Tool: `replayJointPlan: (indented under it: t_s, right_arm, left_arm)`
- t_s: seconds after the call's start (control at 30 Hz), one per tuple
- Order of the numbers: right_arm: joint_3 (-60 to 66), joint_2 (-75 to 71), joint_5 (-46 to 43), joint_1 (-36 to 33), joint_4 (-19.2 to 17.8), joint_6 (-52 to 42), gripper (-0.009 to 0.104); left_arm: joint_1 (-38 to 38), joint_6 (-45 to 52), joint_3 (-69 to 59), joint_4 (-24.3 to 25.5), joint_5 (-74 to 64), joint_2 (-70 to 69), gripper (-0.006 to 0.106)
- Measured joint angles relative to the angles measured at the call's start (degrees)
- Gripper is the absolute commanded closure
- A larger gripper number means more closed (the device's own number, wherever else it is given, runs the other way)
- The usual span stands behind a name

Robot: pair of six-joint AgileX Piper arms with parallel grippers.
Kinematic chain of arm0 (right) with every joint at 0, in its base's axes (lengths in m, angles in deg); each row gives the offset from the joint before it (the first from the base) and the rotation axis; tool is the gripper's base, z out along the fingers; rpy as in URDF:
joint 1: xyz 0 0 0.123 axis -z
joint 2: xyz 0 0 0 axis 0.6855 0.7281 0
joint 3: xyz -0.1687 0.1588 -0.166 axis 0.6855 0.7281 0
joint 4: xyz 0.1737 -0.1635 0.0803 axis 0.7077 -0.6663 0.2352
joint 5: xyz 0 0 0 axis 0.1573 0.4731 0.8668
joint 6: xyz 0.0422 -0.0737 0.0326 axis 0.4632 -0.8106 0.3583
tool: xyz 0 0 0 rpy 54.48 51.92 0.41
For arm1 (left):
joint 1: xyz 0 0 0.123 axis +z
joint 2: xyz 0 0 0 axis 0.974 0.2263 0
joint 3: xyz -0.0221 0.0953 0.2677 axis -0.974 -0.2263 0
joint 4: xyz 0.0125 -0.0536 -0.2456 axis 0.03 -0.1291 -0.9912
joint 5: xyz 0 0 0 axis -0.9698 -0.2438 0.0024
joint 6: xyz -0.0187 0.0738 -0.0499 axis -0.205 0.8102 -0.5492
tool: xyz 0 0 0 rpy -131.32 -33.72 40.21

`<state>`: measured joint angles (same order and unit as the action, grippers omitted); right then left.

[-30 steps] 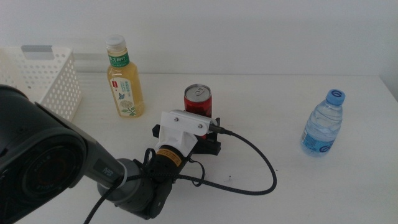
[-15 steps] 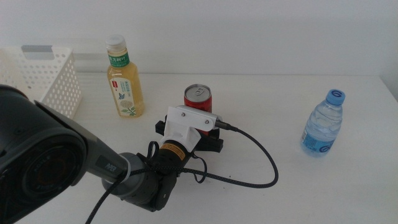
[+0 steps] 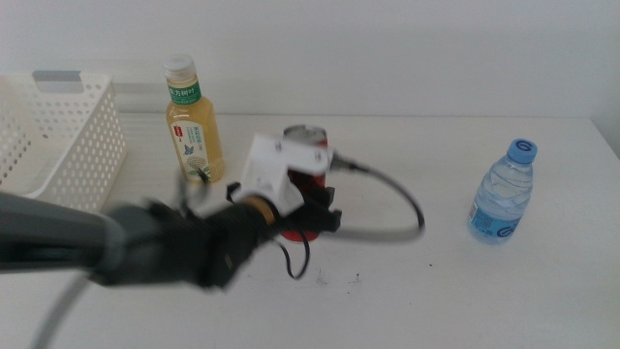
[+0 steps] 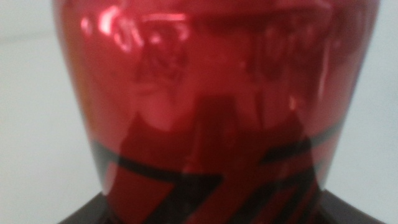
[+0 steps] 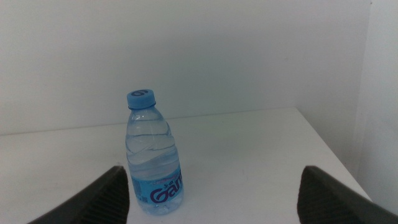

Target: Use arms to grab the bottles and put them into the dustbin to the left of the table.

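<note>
The slim red soda can [image 3: 306,133] is being lifted off the middle of the table [image 3: 465,291], and it fills the left wrist view [image 4: 211,93]. My left gripper [image 3: 308,215] is shut on its lower body, with the white wrist housing covering most of the can. The yellow tea bottle [image 3: 197,126] stands upright at the back, left of the can. The clear blue-capped water bottle [image 3: 504,194] stands alone on the right. In the right wrist view it [image 5: 152,155] stands ahead of my open right gripper [image 5: 211,193]. The right arm is out of the middle view.
The white perforated dustbin [image 3: 68,136] sits at the far left, beyond the tea bottle. A thick black cable [image 3: 402,199] loops out to the right of the left wrist. The table's right edge [image 5: 336,155] lies close to the water bottle.
The left arm has swung forward and now shows as a motion blur. Its gripper closed in around the red can, which has shifted slightly up and left.
</note>
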<state>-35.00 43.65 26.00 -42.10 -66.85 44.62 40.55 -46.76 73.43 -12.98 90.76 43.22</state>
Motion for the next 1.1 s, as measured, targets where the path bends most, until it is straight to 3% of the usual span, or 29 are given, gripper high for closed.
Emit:
replayJointPlan:
  t_s: [0.23, 0.5, 0.8, 1.1]
  right_arm:
    - [0.00, 0.00, 0.00, 0.00, 0.00, 0.00, 0.003]
    - [0.00, 0.00, 0.00, 0.00, 0.00, 0.00, 0.003]
    - [0.00, 0.00, 0.00, 0.00, 0.00, 0.00, 0.003]
    - [0.00, 0.00, 0.00, 0.00, 0.00, 0.00, 0.003]
  left_arm:
    - [7.87, 2.24, 12.40, 4.91, -45.03, -13.27, 0.102]
    - [28.81, 13.81, 36.67, 6.18, -84.17, -12.74, 0.102]
    - [47.85, 19.71, 49.66, 4.07, -96.41, -6.78, 0.102]
    - [52.90, 25.33, 50.33, 2.23, -95.10, 1.78, 0.102]
